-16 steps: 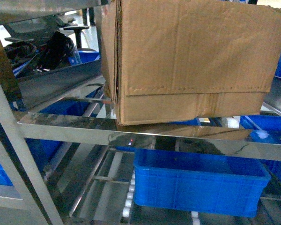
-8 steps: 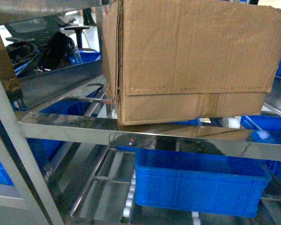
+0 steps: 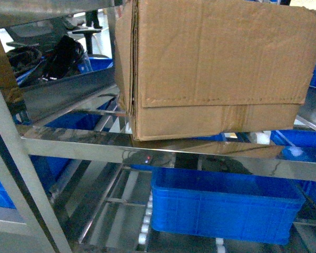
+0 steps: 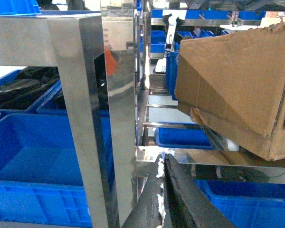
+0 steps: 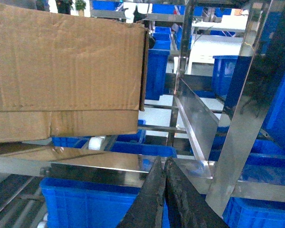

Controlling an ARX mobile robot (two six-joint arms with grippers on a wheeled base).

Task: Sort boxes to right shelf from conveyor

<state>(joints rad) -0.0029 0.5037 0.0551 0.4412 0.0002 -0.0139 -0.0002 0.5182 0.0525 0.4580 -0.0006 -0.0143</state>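
The brown cardboard carton (image 3: 216, 68) sat on a tier of the steel shelf (image 3: 147, 150), its front bottom edge at or just over the flat reflective front rail; the head view could not settle whether it overhung. Its long axis ran left to right across the shelf, parallel to that rail, with the perforated seam line low on the face toward the robot. A blue plastic bin (image 3: 224, 211) stood on the roller tier directly below it.

Neither claw touched the carton. The left gripper (image 4: 162, 164) had its fingers pressed together, pinching nothing, the tips just at the front rail; from it the carton (image 4: 237, 90) lay toward about 1 o'clock, above and to the right, its near corner tilted down in that view. The right gripper (image 5: 162, 166) was likewise closed on nothing, with the carton (image 5: 66, 76) toward about 10 o'clock, above and to the left. The two claws thus flanked the carton from below, one under each end of its long axis, and neither looked clearly nearer.

Judged from this, the carton was already delivered, and any further seating would mean pushing it deeper, across its long axis. The conveyor was not in view.
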